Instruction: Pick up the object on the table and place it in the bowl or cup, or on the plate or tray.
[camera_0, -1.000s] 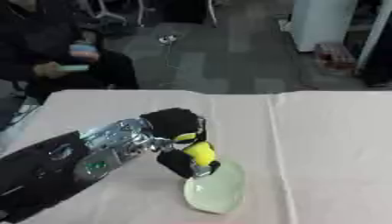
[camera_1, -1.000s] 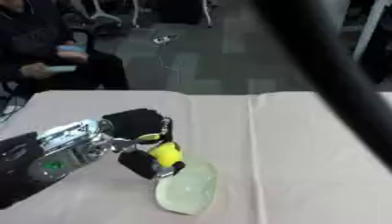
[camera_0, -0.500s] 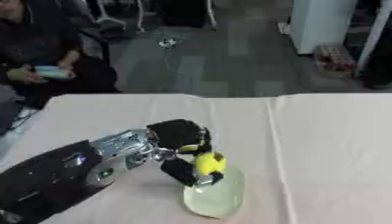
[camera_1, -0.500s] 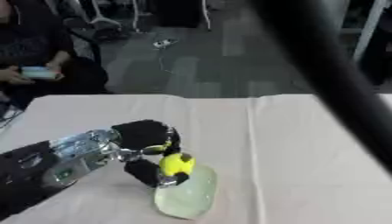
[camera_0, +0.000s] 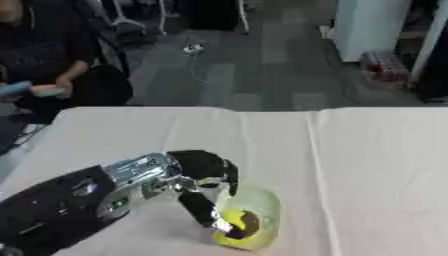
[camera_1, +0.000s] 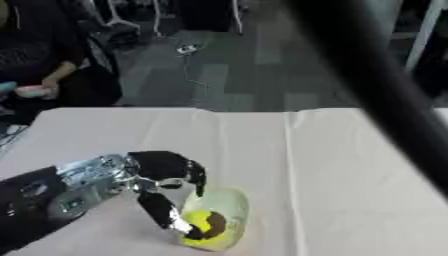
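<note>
While the left hand (camera_0: 203, 172) hangs over the pale green plate (camera_0: 262, 210), entries as follows.

Left hand: fingers spread apart, no longer gripping the yellow object (camera_0: 233, 220), thumb still at its left side.
Yellow object: small, rounded, with a dark patch on one side; sits on the near part of the plate.
Plate: on the white tablecloth (camera_0: 367, 165), near the front edge.
Right hand: in neither view.
Handling, judged: object looks light and stiff enough to keep its shape; smooth, rounded skin may roll now it is freed.
Hold point: none now, the hand has let go.
Release, judged: hand already open, the object rests on the plate.
</note>
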